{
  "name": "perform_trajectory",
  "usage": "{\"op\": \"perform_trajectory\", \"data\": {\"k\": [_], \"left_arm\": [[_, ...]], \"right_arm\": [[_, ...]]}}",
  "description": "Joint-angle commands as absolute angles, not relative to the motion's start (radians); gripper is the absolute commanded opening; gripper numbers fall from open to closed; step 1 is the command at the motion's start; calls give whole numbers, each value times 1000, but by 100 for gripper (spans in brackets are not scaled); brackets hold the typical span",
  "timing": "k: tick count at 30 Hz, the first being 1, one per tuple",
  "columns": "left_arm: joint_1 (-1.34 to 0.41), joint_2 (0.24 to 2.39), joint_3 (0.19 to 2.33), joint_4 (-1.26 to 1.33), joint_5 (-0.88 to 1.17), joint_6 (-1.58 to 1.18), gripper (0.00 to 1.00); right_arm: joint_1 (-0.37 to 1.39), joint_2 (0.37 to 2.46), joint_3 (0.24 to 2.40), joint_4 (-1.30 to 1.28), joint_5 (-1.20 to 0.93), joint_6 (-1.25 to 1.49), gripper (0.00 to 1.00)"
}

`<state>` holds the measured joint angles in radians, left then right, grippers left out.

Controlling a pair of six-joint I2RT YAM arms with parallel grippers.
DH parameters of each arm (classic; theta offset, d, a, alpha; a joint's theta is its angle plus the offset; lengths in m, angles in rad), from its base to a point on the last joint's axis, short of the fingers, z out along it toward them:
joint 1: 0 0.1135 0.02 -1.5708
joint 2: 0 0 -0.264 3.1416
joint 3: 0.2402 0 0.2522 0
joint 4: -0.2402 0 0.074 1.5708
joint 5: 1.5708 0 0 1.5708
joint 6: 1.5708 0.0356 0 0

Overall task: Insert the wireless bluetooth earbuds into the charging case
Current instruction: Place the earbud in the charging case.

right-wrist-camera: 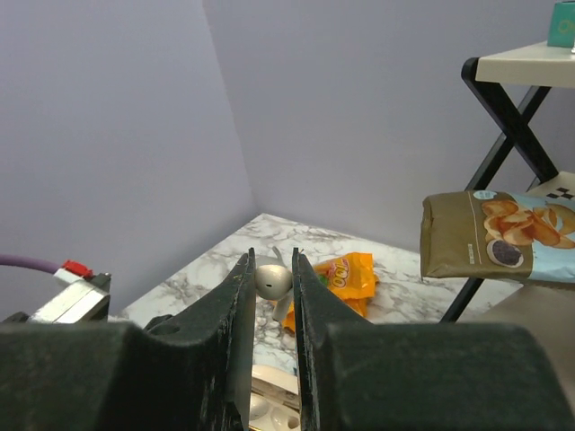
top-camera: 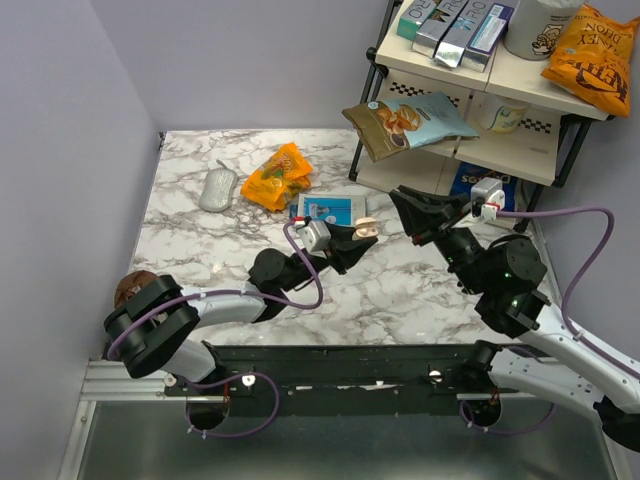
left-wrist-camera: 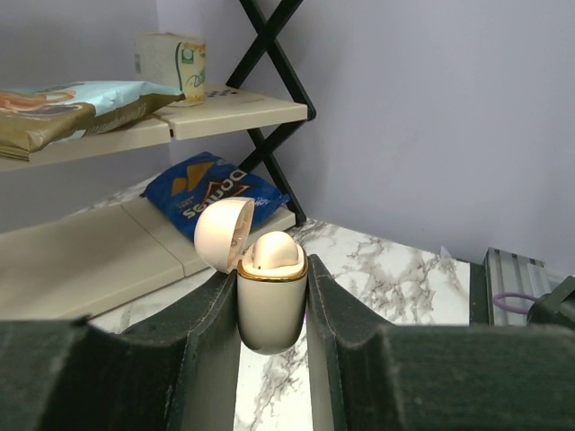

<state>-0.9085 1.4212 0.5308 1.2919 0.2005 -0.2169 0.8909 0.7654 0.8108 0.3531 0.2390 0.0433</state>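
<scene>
Soft, even overhead light; faint shadows on the bench (top-camera: 200, 255); all three views bright and sharp.

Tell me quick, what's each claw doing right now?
Left gripper: closed on the charging case.
Right gripper: nearly shut; cannot tell if it holds anything.
</scene>
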Motion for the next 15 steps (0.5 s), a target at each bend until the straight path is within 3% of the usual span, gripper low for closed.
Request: {"op": "perform_trajectory", "data": {"k": [1,15], "left_arm": [[-893,1414,581,1690,281,-232,0],[-874,1364,632,1689,319,-247,0]], "right_arm": [[902,735,796,370,164,35,1],[905,719,769,327,109,75,0]]}}
